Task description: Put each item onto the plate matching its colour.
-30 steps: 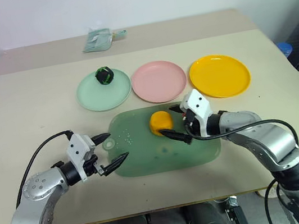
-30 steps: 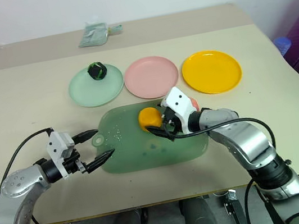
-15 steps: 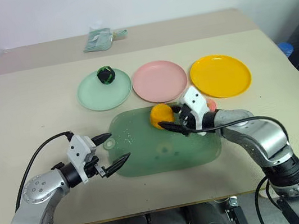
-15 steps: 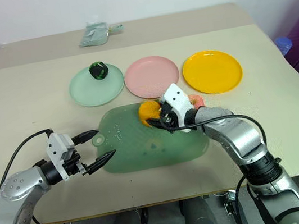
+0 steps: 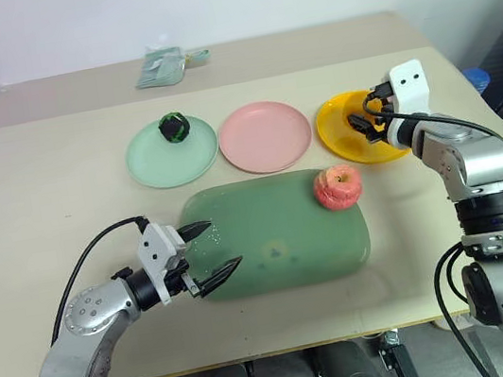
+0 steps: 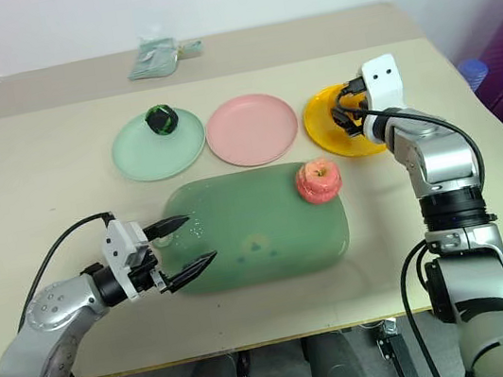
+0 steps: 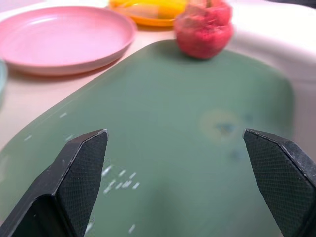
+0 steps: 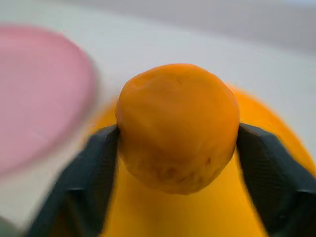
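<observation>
- We see the right gripper (image 5: 362, 121) reaching forward over the round yellow plastic plate (image 5: 344, 138), forearm stretched out, wrist level; its black fingers (image 8: 94, 173) flank the orange-yellow round puck (image 8: 177, 126), touching both sides, holding it above the plate
- The left gripper (image 5: 211, 249) hangs low over the near-left corner of the large rounded-rectangle green tray (image 5: 270, 243), elbow bent; fingers wide apart, empty
- The pink-red toy apple (image 5: 337, 186) sits on the tray's far-right corner
- The dark green-black ball (image 5: 173, 127) rests on the mint green plate (image 5: 156, 160); the pink plate (image 5: 265, 136) lies between the others on the worktop (image 5: 40, 184)
</observation>
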You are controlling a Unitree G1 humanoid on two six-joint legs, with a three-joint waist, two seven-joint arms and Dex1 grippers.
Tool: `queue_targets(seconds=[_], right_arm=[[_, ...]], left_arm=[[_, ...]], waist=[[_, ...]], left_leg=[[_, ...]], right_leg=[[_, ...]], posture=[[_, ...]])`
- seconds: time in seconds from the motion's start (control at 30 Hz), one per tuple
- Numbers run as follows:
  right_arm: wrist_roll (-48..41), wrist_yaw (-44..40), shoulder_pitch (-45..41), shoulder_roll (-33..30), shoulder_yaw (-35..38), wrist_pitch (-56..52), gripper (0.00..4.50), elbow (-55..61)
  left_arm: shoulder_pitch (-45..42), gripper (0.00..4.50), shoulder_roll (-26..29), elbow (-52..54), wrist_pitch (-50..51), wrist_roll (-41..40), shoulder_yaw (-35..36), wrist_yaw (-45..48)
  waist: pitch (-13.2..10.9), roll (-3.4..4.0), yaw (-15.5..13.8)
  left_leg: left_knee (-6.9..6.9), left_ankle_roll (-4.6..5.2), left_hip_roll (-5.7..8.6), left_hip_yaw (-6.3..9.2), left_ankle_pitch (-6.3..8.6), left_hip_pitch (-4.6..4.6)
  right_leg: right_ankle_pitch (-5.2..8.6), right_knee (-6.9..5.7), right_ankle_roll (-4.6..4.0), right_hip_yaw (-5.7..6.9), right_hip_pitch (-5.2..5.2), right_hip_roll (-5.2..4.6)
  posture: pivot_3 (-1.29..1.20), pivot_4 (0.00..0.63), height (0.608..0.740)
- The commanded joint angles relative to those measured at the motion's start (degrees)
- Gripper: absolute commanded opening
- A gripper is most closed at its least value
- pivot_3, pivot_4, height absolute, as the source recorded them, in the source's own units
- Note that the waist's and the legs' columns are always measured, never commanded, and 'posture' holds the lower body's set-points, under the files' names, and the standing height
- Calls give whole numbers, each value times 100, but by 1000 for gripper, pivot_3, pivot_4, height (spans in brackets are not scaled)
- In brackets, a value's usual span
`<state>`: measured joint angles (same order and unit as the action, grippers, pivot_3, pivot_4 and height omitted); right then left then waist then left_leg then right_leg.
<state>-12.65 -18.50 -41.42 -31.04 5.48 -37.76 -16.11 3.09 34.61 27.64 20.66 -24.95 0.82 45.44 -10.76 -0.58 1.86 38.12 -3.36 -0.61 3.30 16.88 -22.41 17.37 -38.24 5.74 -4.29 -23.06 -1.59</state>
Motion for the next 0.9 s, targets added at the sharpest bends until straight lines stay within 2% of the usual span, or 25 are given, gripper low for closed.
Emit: queue_targets(seconds=[0.03,0.17,0.3,0.47,0.63,0.73,0.8,0.83,0.9], right_arm=[[43,-198,-261,-56,80,444,4470,137],[-642,-1308,322,-318,274,483,4470,1296],[-1205,-2725,1645,-1053,236,494,4470,2723],[-1093,-3050,2472,-1490,88,397,4470,3091],[-797,-2832,2532,-1365,-207,299,4470,2835],[-842,-2725,2399,-1180,-244,228,3634,2809],[-879,-2663,2294,-1044,-235,270,2830,2864],[-895,-2634,2249,-989,-228,287,2664,2887],[-958,-2520,2024,-751,-245,302,2632,2945]], left_arm=[[-15,4500,-10,257,4,-31,37,-91],[101,4500,12,346,45,-57,77,-161],[127,4500,47,361,58,-85,67,-146],[5,4500,74,265,66,-99,38,-55],[-74,4500,54,215,64,-74,5,-9],[-71,4500,52,208,51,-62,16,-9],[-29,4500,62,213,42,-58,44,-15],[-11,4500,65,216,39,-55,54,-20],[59,4500,59,236,38,-49,100,-63]], waist=[[-1,1,40],[-1,2,63],[-1,1,-51],[-1,2,-72],[-1,2,-68],[0,3,-70],[-1,2,-80],[-1,2,-82],[-1,2,-77]], left_leg=[[0,0,-1,1,0,0],[-1,2,-3,2,1,-1],[-2,9,-4,15,5,-6],[11,10,-2,7,6,15],[7,10,-2,6,6,35],[6,10,-4,8,6,28],[6,10,-4,8,6,28],[6,10,-4,9,6,27],[6,10,-4,10,6,26]], right_leg=[[0,0,0,0,0,0],[0,0,1,0,0,0],[1,13,2,8,8,-2],[-1,13,3,6,31,-4],[0,10,0,4,44,10],[0,11,0,4,38,6],[-1,11,1,4,39,4],[-1,11,1,4,38,4],[0,11,1,4,38,4]], posture=[[0,150,740],[0,150,740],[0,150,740],[0,150,740],[0,150,740],[0,150,740],[0,150,740],[0,150,740],[0,150,740]])
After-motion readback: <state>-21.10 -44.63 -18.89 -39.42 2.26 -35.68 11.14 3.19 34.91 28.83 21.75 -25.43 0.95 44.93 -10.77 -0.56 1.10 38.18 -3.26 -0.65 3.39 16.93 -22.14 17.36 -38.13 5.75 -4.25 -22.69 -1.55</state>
